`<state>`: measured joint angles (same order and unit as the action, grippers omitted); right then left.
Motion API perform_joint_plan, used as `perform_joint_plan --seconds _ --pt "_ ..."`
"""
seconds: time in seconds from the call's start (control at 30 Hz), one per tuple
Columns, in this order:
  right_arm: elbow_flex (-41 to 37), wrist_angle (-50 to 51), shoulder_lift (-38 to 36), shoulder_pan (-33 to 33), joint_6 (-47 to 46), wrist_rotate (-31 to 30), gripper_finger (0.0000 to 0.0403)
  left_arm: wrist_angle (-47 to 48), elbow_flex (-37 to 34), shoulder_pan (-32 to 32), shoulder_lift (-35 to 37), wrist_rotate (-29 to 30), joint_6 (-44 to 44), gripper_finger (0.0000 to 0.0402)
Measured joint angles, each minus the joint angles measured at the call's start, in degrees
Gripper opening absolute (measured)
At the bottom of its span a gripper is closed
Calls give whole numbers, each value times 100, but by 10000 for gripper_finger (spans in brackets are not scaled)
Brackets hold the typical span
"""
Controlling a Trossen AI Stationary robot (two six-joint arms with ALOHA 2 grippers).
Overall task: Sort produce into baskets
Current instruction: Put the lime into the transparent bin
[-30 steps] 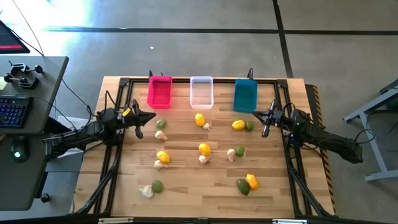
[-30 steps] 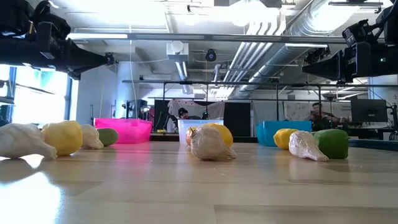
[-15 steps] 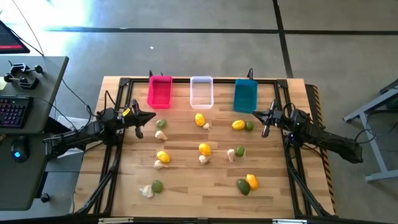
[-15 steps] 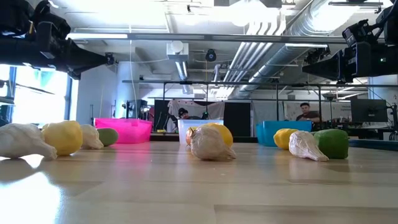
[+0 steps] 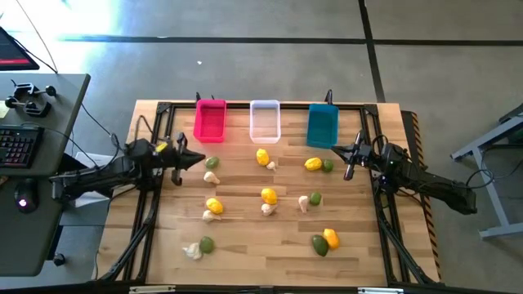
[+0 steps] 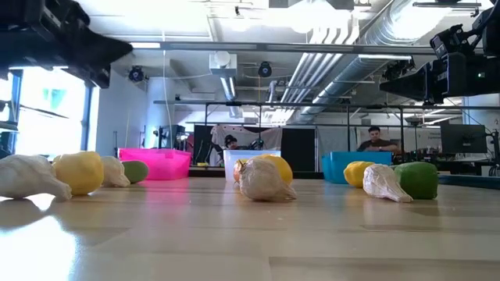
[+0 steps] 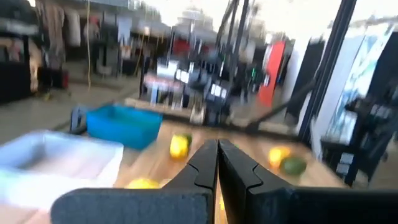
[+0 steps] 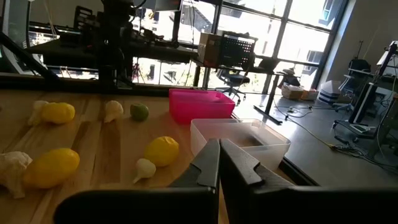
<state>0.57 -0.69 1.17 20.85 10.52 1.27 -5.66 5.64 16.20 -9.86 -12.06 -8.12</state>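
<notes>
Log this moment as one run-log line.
stage: nothing sorted | left pincer: shut, empty, beside pink basket | right pincer: shut, empty, beside teal basket | produce: on table

Desk (image 5: 49, 122) w/ keyboard (image 5: 18, 147) left of wooden table (image 5: 245, 237).

Produce (image 5: 268, 195) scattered on table (baskets (image 5: 265, 122) empty).

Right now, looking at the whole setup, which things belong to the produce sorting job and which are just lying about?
Part of the job:
- pink basket
- white basket
- teal basket
- lemons, such as this one
- limes, such as this one
- garlic pieces, such as this one

Just lying about:
- keyboard on the side desk
- clamp on that desk
</notes>
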Motion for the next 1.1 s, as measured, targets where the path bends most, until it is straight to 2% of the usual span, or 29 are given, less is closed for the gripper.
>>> perform_joint_plan --seconds 0.37,0.53,0.7,0.77,0.87,1.0,1.1 --pt "0 0 0 1 0 -1 0 -49 529 -244 -2565 117 -68 0" --pt "1 0 0 -1 0 1 0 193 1072 -244 -3691 162 -374 0" --pt "-1 0 0 0 0 -1 0 757 1891 -244 -4758 694 -343 5" --pt "1 0 0 0 0 -1 0 1271 2308 -255 -5099 877 -202 16" --pt "0 0 0 -1 0 0 0 2588 3040 -335 -5507 1195 82 39" --pt "0 0 0 0 0 0 0 4465 4003 -493 -5955 2015 180 79" --pt "1 0 0 1 0 -1 0 5249 4442 -574 -6259 2302 15 113"
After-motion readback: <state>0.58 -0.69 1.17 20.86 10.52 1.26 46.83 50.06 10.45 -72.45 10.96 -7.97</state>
